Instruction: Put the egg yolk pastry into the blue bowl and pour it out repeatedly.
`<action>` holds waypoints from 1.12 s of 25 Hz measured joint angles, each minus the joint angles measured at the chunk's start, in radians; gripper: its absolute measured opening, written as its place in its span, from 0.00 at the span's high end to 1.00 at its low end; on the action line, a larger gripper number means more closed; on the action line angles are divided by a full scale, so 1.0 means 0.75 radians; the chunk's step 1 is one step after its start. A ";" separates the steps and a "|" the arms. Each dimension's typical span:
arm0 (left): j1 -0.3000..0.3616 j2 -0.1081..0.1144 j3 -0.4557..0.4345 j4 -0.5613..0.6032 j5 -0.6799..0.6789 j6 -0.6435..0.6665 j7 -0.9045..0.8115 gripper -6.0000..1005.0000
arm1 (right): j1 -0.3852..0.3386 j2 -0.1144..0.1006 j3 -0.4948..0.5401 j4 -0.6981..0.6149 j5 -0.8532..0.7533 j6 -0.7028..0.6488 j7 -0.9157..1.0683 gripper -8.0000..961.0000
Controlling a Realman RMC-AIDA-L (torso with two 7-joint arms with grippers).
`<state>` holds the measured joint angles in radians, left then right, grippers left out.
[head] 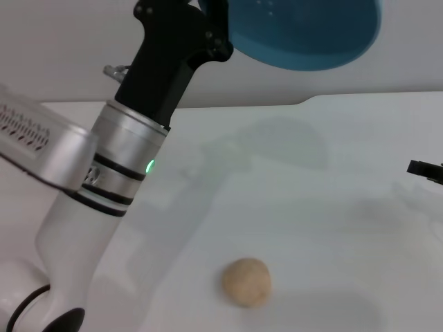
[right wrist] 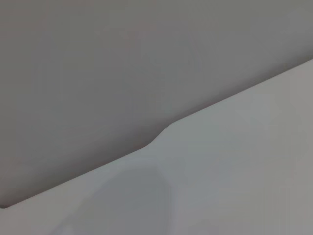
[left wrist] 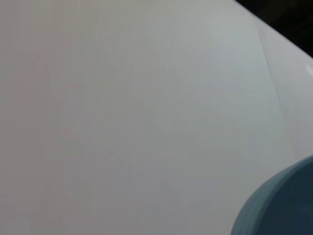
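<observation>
The egg yolk pastry [head: 246, 282], a small tan ball, lies alone on the white table near the front. High above the table's far side hangs the blue bowl [head: 308, 31], tipped so that its inside faces me. My left gripper [head: 213, 31] is shut on the bowl's left rim. A slice of the bowl [left wrist: 283, 205] shows in the left wrist view. The bowl's inside is partly in view. Only a black tip of my right gripper [head: 423, 169] shows at the right edge, low over the table and far from the pastry.
The white table [head: 311, 194] has its far edge, with a notch [right wrist: 161, 134], running across the back. My left arm [head: 104, 180] rises steeply across the left half of the scene.
</observation>
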<state>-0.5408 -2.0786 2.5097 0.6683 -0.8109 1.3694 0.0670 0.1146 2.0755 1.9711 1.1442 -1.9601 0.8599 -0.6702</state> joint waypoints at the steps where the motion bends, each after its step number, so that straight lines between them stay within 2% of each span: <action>1: -0.007 0.000 -0.004 -0.005 0.000 -0.024 0.002 0.98 | 0.001 0.000 0.000 0.000 0.000 -0.001 -0.002 0.53; 6: -0.026 0.000 -0.052 -0.024 -0.004 -0.129 0.002 0.98 | 0.004 -0.001 -0.010 0.004 0.059 0.013 -0.079 0.54; 9: -0.025 0.006 -0.127 0.016 -0.005 -0.300 0.001 0.98 | 0.005 -0.003 -0.013 0.002 0.193 0.073 -0.218 0.54; 15: -0.018 0.020 -0.376 0.172 0.006 -0.924 0.011 0.98 | 0.040 -0.005 -0.022 0.007 0.350 0.296 -0.409 0.55; 18: -0.036 0.025 -0.480 0.224 0.015 -1.185 0.017 0.98 | 0.082 -0.009 -0.029 -0.010 0.351 0.362 -0.409 0.56; 20: -0.057 0.027 -0.599 0.271 0.046 -1.471 0.017 0.98 | 0.108 -0.012 -0.030 -0.021 0.343 0.408 -0.412 0.56; 25: -0.129 0.027 -0.844 0.348 0.169 -2.017 0.018 0.98 | 0.184 -0.014 -0.030 -0.016 0.277 0.552 -0.396 0.57; 28: -0.154 0.027 -0.917 0.381 0.243 -2.203 0.018 0.98 | 0.242 -0.015 -0.031 -0.005 0.217 0.627 -0.342 0.57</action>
<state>-0.6562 -2.0586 1.8222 0.9544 -0.6285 -0.2831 0.0807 0.2958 2.0642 1.9482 1.1402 -1.7976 1.3301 -0.9266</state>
